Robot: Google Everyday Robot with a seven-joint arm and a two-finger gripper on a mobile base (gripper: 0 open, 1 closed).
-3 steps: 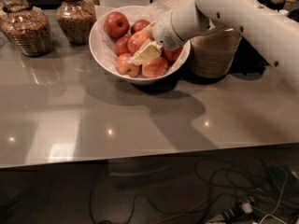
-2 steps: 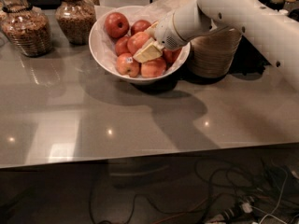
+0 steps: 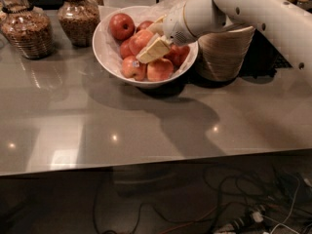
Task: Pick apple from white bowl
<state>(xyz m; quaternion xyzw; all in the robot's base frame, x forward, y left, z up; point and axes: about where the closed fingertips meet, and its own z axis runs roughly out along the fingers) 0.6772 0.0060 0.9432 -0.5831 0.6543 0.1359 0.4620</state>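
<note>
The white bowl (image 3: 104, 48) stands at the back of the grey table and holds several apples on crinkled white paper. The apple (image 3: 138, 39), large, lighter orange-red and glossy, lies on top near the bowl's middle. My gripper (image 3: 145, 43) reaches into the bowl from the right on a white arm. One cream finger (image 3: 154, 48) lies along the apple's near side and the other finger (image 3: 158, 22) is at its far side, so the fingers are closed on the apple. The apple sits slightly above the others.
A darker red apple (image 3: 121, 25) lies at the bowl's back left, and a small pinkish apple with a sticker (image 3: 132, 68) at its front. Stacked beige bowls (image 3: 225, 52) stand right of the bowl. Two glass jars (image 3: 28, 30) (image 3: 77, 15) stand at back left. Cables lie on the floor below the table's front edge.
The gripper has shifted slightly up and back inside the bowl, with the apple between its fingers. The other apples and the bowl have not moved.
</note>
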